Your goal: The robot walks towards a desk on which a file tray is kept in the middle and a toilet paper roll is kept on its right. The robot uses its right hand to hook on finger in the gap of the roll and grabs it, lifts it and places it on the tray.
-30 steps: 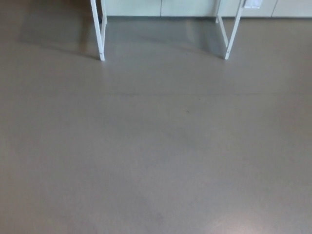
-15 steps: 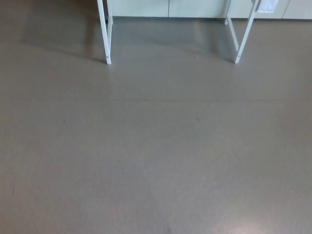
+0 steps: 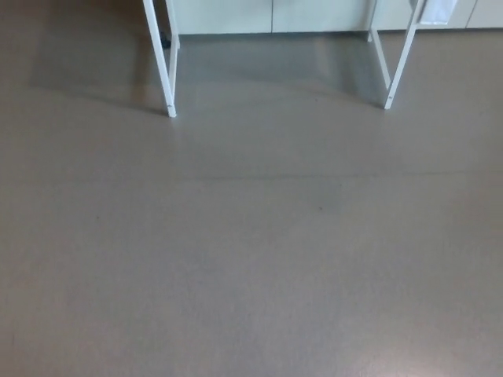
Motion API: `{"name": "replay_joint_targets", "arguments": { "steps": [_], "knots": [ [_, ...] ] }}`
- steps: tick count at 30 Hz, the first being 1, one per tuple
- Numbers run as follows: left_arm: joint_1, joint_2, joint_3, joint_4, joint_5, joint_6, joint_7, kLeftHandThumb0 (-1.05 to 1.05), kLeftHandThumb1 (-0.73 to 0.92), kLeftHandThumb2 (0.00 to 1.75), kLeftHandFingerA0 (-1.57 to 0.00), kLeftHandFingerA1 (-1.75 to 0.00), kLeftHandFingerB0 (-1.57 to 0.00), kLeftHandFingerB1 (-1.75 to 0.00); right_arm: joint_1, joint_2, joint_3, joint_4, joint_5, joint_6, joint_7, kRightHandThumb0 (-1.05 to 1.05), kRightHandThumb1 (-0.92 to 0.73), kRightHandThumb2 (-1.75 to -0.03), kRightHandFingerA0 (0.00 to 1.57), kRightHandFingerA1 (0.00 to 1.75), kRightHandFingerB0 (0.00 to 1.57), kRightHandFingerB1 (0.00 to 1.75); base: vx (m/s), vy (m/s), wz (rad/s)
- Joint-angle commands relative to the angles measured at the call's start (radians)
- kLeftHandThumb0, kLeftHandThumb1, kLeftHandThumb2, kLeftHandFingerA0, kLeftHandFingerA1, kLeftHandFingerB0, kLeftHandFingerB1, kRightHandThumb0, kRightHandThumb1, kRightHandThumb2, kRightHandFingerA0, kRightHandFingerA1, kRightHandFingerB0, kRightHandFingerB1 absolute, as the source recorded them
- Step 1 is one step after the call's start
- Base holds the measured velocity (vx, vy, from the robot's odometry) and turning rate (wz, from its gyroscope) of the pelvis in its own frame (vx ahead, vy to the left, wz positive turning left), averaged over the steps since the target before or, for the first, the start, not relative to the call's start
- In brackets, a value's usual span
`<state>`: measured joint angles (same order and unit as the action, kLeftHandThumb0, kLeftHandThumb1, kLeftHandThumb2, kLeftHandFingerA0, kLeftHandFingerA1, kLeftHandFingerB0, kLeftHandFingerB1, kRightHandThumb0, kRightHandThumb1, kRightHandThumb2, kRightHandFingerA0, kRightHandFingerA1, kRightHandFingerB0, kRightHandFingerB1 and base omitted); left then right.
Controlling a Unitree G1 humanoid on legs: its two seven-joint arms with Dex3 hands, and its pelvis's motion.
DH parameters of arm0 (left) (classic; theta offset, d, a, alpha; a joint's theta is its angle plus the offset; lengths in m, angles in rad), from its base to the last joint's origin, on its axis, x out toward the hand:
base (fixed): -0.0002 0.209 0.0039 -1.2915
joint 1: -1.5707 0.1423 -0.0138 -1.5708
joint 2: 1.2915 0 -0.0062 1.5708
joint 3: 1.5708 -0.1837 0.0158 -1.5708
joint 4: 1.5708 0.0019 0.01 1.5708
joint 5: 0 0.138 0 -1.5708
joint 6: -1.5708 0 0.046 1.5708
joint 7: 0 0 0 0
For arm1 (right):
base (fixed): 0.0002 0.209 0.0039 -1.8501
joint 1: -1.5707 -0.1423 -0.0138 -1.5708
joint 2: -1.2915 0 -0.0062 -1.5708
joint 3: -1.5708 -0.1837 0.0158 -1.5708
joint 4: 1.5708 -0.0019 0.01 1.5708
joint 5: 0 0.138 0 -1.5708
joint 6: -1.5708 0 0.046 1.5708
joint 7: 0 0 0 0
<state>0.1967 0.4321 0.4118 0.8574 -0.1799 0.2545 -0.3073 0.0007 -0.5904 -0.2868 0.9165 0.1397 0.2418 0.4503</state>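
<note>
Grey-brown floor (image 3: 251, 259) fills nearly the whole head view, smooth and dull. A faint seam (image 3: 259, 174) runs across it a little above the middle, and one small dark speck (image 3: 319, 209) lies right of centre.

Near the top edge we see two white legs of the desk. The left leg (image 3: 161, 71) slants down and to the right and ends in a foot on the floor, with a second, shorter bar close behind it. Something small and dark shows just behind that bar, too small for us to name. The right leg (image 3: 399, 67) slants the other way, down and to the left, and a thinner bar meets it near the foot.

Behind the legs runs a row of pale cabinets (image 3: 271, 14), their fronts split by thin upright lines. A white sheet (image 3: 440, 9) hangs by the top of the right leg, cut off by the frame. A darker shadow (image 3: 94, 63) lies on the floor under the desk and reaches out to the left of the left leg.

The desk top lies beyond the frame, so the roll and the tray are out of our sight and we cannot tell where they sit. Neither the left hand nor the right hand shows, so we cannot tell whether either is released, clenched or grasping anything.
</note>
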Motion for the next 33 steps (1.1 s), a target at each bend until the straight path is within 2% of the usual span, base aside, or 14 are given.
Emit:
{"name": "replay_joint_targets", "arguments": {
  "steps": [1,13,14,15,16,17,19,20,22,25,26,27,28,33],
  "knots": [
    [0.005,0.022,-0.007,-0.01,0.006,-0.03,0.007,-0.91,0.89,1.17,0.0,-0.08,0.0,-0.04,0.013,-0.003,-0.028,-0.06,0.03,0.05,-0.012,-0.5,-0.53,-0.79,0.01,0.35,0.0,0.07,0.22,0.208,-0.47],
    [0.037,0.008,0.03,-0.104,-0.034,0.027,0.006,-0.95,0.92,1.16,0.0,-0.05,0.0,0.0,0.036,0.023,-0.041,-0.082,0.028,0.013,-0.043,-0.52,-0.5,-0.78,0.0,0.34,0.0,0.09,0.2,-0.007,0.09],
    [0.05,0.01,0.024,-0.137,-0.029,0.049,0.008,-0.8,0.92,0.77,0.0,-0.09,0.0,0.0,0.042,0.021,-0.041,-0.105,0.029,0.038,-0.038,-0.52,-0.53,-0.79,0.0,0.29,0.0,0.09,0.13,-0.215,0.19],
    [0.045,0.008,0.027,-0.111,-0.029,0.019,0.004,-0.94,0.91,1.17,0.0,-0.06,0.0,-0.02,0.029,0.019,-0.04,-0.095,0.029,0.056,-0.035,-0.51,-0.51,-0.78,0.0,0.36,0.0,0.07,0.28,-0.235,-0.22],
    [0.046,0.009,0.023,-0.119,-0.025,0.03,0.012,-0.92,0.9,1.19,0.0,-0.09,0.0,-0.05,0.03,0.018,-0.038,-0.092,0.026,0.046,-0.027,-0.46,-0.65,-0.59,0.0,0.29,0.0,0.04,0.25,-0.32,0.2],
    [0.048,0.012,0.017,-0.128,-0.016,0.043,0.022,-0.93,0.91,1.19,0.0,-0.07,0.0,-0.04,0.033,0.017,-0.028,-0.084,0.011,0.013,-0.026,-0.54,-0.54,-0.8,0.0,0.33,0.0,0.05,0.24,-0.286,0.34],
    [0.041,0.018,0.004,-0.104,-0.002,0.022,0.022,-0.93,0.92,1.21,0.0,-0.07,0.0,-0.04,0.012,0.016,-0.039,-0.011,0.02,-0.032,-0.014,-0.52,-0.49,-0.77,0.0,0.34,0.0,0.06,0.22,-0.232,-0.05],
    [0.043,0.022,-0.01,-0.107,0.01,0.02,0.026,-0.91,0.91,1.2,0.0,-0.09,0.0,-0.05,0.003,0.014,-0.022,0.002,-0.002,-0.03,-0.039,-0.57,-0.65,-0.59,0.29,0.48,0.0,0.07,0.15,-0.15,0.0],
    [0.042,0.019,0.002,-0.104,-0.013,0.021,0.02,-0.85,0.81,1.04,0.0,-0.09,0.0,0.0,0.023,0.01,-0.03,-0.043,0.02,-0.008,-0.012,-0.5,-0.51,-0.77,0.0,0.34,0.0,0.04,0.11,-0.116,-0.01],
    [0.049,0.023,0.0,-0.125,-0.017,0.028,0.012,-0.88,0.88,1.18,0.0,-0.12,0.0,-0.07,0.049,0.02,-0.039,-0.117,0.028,0.038,-0.029,-0.49,-0.54,-0.79,0.01,0.34,0.0,0.08,0.1,-0.048,-0.05],
    [0.056,0.019,0.002,-0.14,-0.019,0.033,0.018,-0.8,0.92,0.78,0.0,-0.09,0.0,0.0,0.062,0.03,-0.037,-0.131,0.017,0.005,-0.05,-0.47,-0.63,-0.6,0.0,0.32,0.0,0.14,0.13,0.004,-0.03],
    [0.056,0.019,0.002,-0.141,-0.02,0.033,0.019,-0.8,0.92,0.78,0.0,-0.09,0.0,0.0,0.064,0.031,-0.038,-0.136,0.018,0.008,-0.051,-0.47,-0.63,-0.6,0.0,0.32,0.0,0.14,0.17,0.034,-0.01],
    [0.07,0.012,0.007,-0.168,-0.027,0.04,0.02,-0.89,0.88,1.18,0.0,-0.11,0.0,-0.06,0.026,0.027,-0.091,-0.068,0.083,0.054,-0.005,-0.45,-0.5,-0.75,0.0,0.18,0.0,0.05,0.19,0.038,-0.06],
    [0.048,0.017,0.006,-0.148,-0.023,0.065,0.035,-0.91,0.91,1.2,0.0,-0.1,0.0,-0.06,-0.011,0.025,-0.054,-0.053,0.025,0.088,-0.063,-0.52,-0.51,-0.75,0.06,0.45,0.01,0.1,0.29,0.13,-0.13]
  ]
}}
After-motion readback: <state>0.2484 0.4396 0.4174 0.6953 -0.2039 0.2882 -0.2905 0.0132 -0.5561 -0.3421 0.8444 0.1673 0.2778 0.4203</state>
